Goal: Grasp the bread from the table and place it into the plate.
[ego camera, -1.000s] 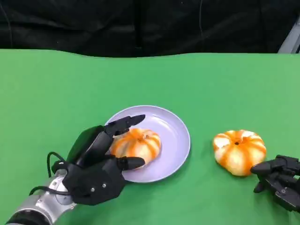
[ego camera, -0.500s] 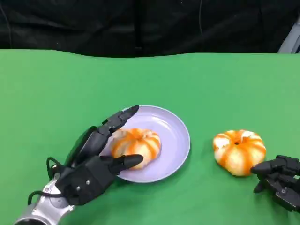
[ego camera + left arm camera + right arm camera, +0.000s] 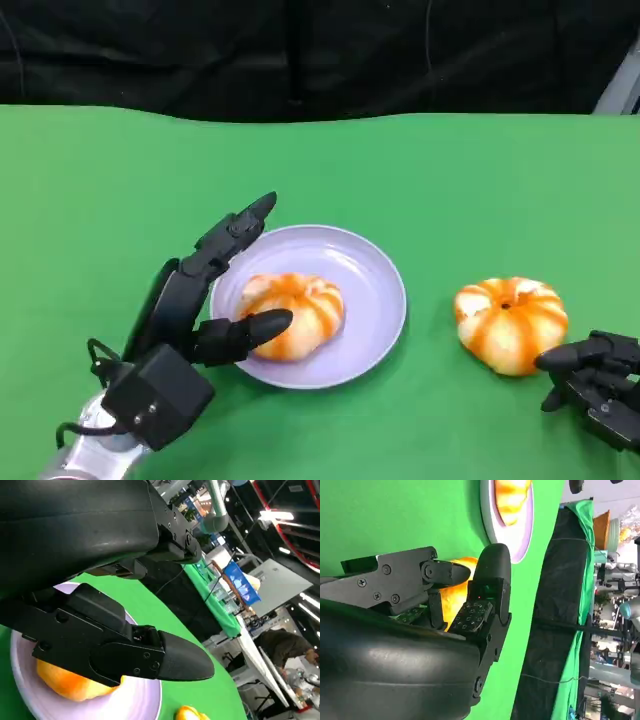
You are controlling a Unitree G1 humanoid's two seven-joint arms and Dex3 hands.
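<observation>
Your left hand (image 3: 190,330) has lifted back off the bread (image 3: 290,315), fingers now spread and holding nothing, thumb tip just at the loaf's near edge. That bread lies on the plate (image 3: 375,290), its long axis running across, just ahead of those fingers. Your right hand (image 3: 597,385) sits loosely curled and empty, just to the right of a second bread (image 3: 510,323). Green table (image 3: 450,180), black drape (image 3: 320,50) beyond.

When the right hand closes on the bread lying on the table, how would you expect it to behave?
The bread on the table looks puffy, so it probably dents under firm fingers. Its domed, rounded shape may let it scoot or roll if the right hand nudges it sideways. Likely light.
</observation>
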